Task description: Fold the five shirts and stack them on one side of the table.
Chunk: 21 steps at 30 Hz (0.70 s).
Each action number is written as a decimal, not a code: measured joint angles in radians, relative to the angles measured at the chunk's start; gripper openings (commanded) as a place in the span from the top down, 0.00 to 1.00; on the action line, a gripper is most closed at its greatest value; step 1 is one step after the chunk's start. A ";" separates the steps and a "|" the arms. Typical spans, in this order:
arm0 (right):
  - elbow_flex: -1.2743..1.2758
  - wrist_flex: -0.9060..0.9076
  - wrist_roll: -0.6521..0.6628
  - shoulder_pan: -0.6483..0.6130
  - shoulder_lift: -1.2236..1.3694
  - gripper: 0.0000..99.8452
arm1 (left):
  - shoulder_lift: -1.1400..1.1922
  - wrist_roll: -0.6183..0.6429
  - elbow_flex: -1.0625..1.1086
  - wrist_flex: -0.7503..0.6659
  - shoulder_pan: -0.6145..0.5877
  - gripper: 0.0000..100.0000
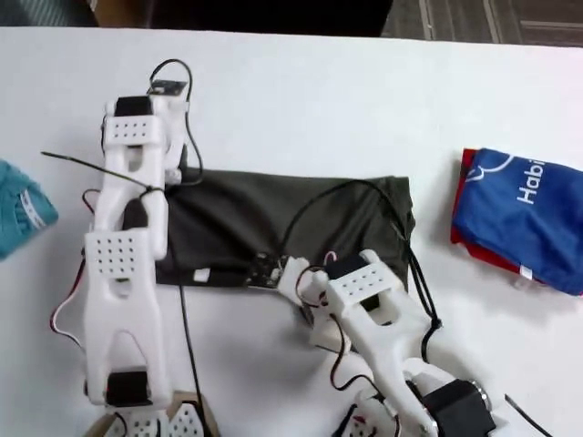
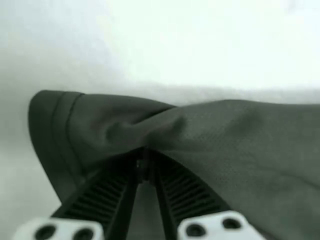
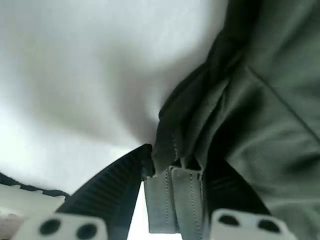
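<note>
The dark green shirt (image 1: 301, 218) lies as a long band in the middle of the desk (image 1: 319, 91), both the left pincer (image 2: 144, 167) and the right pincer (image 3: 175, 167) clenched on its cloth, so a fold seems in hand; next they should lift together and lay it over evenly.

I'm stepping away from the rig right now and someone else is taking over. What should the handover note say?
Left pincer: shut on one end of the dark shirt.
Right pincer: shut on the same shirt's folded edge.
Things: the dark shirt lies mid-table as a long band. The blue shirt lies on the red shirt on the right arm's side. The teal shirt is at the opposite edge.
Done: blue and red look folded and stacked.
Left: finish folding the dark shirt and add it to the stack, then the teal one.
</note>
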 measured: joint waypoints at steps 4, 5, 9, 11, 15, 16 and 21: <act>-0.005 -0.021 0.002 0.026 0.011 0.97 | 0.000 0.000 0.000 0.000 0.000 0.97; -0.012 -0.029 0.002 0.035 0.014 0.98 | 0.000 0.000 0.000 0.000 0.000 0.97; -0.049 -0.017 0.003 0.041 0.034 0.98 | 0.000 0.000 0.000 0.000 0.000 0.97; -0.095 0.026 0.003 0.041 0.046 0.98 | 0.000 0.000 0.000 0.000 0.000 0.97; -0.224 0.149 0.031 0.037 0.051 0.98 | 0.000 0.000 0.000 0.000 0.000 0.97; -0.261 0.180 0.051 0.038 0.055 0.98 | 0.000 0.000 0.000 0.000 0.000 0.97; -0.459 0.322 0.123 0.038 0.057 0.98 | 0.000 0.000 0.000 0.000 0.000 0.97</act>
